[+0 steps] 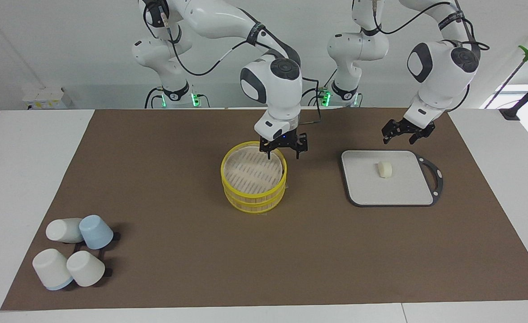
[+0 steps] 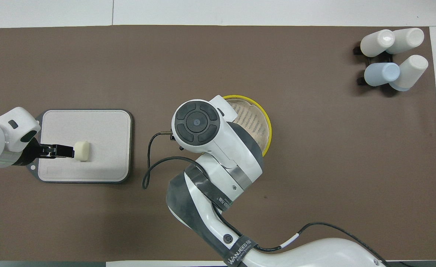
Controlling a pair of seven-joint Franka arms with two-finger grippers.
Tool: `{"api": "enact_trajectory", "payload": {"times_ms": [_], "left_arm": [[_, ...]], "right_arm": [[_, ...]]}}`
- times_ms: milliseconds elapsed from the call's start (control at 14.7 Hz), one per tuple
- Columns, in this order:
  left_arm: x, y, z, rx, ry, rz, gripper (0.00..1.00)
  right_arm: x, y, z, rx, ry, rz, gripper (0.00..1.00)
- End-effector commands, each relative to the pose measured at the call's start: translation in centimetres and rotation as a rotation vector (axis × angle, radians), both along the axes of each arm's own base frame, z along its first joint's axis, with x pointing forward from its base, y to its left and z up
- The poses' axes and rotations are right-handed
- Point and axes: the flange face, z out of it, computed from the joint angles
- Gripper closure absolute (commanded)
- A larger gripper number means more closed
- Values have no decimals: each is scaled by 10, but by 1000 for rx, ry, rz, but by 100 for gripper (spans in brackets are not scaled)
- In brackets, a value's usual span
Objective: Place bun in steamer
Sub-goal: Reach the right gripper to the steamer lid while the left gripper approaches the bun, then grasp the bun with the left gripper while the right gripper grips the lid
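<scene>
The bun (image 1: 384, 169) is a small cream-white lump lying on the grey square board (image 1: 394, 193); it also shows in the overhead view (image 2: 81, 151). The steamer (image 1: 254, 177) is a yellow-rimmed two-tier basket at the middle of the table, with no lid on it and its slatted floor bare. My right gripper (image 1: 283, 153) is open, raised beside the steamer on the side toward the board. My left gripper (image 1: 399, 140) is open, raised over the board beside the bun. In the overhead view the right arm hides part of the steamer (image 2: 258, 118).
Several white and blue cups (image 1: 73, 251) lie on a small black rack at the right arm's end of the table, far from the robots; they also show in the overhead view (image 2: 393, 59). A brown mat (image 1: 178, 148) covers the table. The board (image 2: 92, 126) has a dark handle loop.
</scene>
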Motion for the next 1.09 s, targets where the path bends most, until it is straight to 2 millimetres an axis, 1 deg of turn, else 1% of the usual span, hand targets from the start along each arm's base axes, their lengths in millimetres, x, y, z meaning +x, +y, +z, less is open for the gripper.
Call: {"api": "enact_trajectory", "payload": {"times_ms": [0,204,408,544,680,748,816,883,951,1019], "left_arm": [[-1,0,-31,11,-18,-19,0],[7,-4,-63,20,-28,-34,0],[15,-5,-88,29,-38,-56,0],[11,-3,-100,31,-60,-52,0],[7,-2,-114,34,-89,-61,0],[8,0,-116,36,-100,-72,0],[8,0,-118,36,-96,-78,0],[8,0,-118,36,-97,-78,0],[8,0,-119,36,-96,-78,2],[8,0,-119,36,-97,-78,10]], "right_arm": [[8,-4,1,-2,-18,-18,1],[19,-15,-4,1,-23,-39,2],[19,-8,-19,-3,-18,-35,3],[15,0,-32,-29,-4,-16,5],[14,1,-38,-58,-7,-1,6],[13,2,-38,-60,-9,2,10],[13,1,-38,-69,-9,3,23],[11,0,-39,-83,4,7,64],[11,0,-37,-86,7,8,100],[12,-2,-36,-96,17,10,100]]}}
